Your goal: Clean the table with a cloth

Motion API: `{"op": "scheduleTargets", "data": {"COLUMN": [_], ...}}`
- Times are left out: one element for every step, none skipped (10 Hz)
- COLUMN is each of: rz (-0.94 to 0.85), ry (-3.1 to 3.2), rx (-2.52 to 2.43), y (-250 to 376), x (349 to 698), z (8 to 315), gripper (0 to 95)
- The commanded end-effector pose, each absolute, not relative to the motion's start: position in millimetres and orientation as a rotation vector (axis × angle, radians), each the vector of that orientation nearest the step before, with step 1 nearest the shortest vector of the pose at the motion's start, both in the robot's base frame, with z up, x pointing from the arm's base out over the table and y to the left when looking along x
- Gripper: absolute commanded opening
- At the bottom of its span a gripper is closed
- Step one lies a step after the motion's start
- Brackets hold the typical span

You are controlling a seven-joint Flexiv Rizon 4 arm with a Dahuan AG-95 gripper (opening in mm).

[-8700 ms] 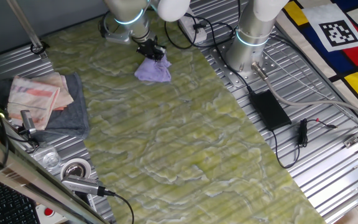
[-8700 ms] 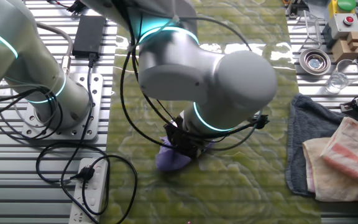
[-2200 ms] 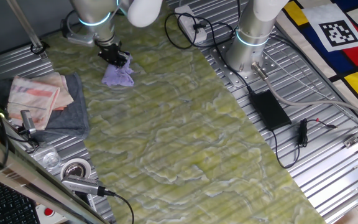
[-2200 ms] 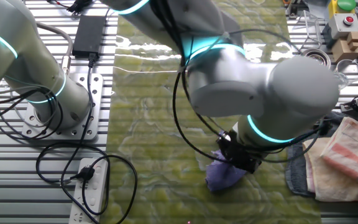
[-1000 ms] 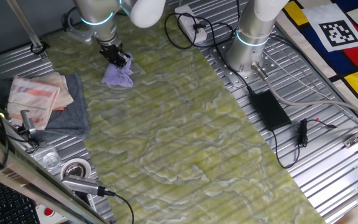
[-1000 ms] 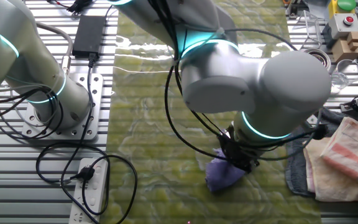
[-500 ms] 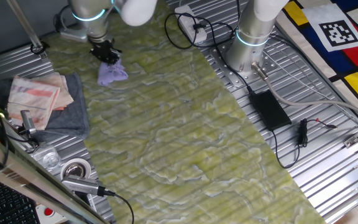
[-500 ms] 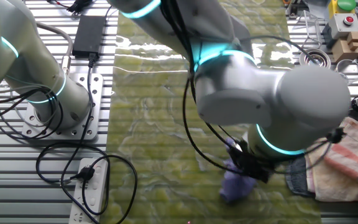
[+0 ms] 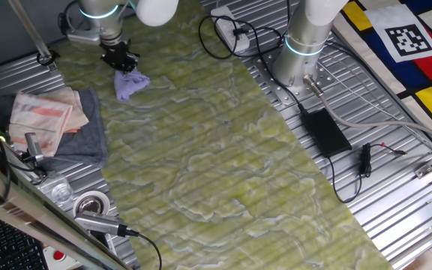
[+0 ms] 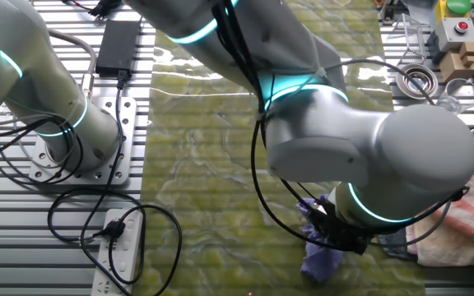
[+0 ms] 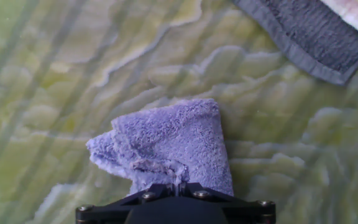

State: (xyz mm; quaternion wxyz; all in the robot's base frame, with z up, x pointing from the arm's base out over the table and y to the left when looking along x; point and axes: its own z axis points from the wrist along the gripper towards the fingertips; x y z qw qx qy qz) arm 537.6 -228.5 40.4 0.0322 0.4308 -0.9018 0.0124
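Note:
A small purple cloth lies pressed on the table, a yellow-green marbled surface, near its far left corner. My gripper is shut on the cloth's far edge, which bunches up between the jaws. In the other fixed view the arm's big grey wrist hides most of the gripper, and the cloth trails out below it. The cloth spreads flat ahead of the fingers in the hand view.
A dark grey towel with a folded striped cloth on it lies just beside the purple cloth. A second arm's base, a power strip, a black adapter and cables sit on the ribbed metal.
The gripper has dragged the purple cloth across the table toward the grey towel and the table's far left corner. It stays shut on the cloth throughout.

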Motion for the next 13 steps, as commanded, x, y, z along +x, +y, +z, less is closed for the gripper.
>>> {"op": "scheduleTargets", "data": {"rz": [-0.039, -0.04, -0.04, -0.04, -0.044, -0.054, -0.07, -0.097, -0.112, -0.122, -0.142, -0.165, -0.187], "ry": [-2.886, -2.903, -2.914, -2.926, -2.941, -2.953, -2.966, -2.982, -2.992, -2.999, -3.012, -3.021, -3.029], "rx": [1.084, 1.021, 0.981, 0.941, 0.892, 0.855, 0.816, 0.757, 0.717, 0.679, 0.621, 0.58, 0.541], "y": [-216, -202, -193, -182, -171, -164, -158, -148, -142, -136, -130, -130, -130], "x": [527, 520, 515, 509, 502, 496, 491, 483, 479, 476, 473, 473, 473], "z": [38, 38, 38, 37, 36, 35, 35, 36, 37, 39, 41, 41, 41], "gripper": [0.0, 0.0, 0.0, 0.0, 0.0, 0.0, 0.0, 0.0, 0.0, 0.0, 0.0, 0.0, 0.0]}}
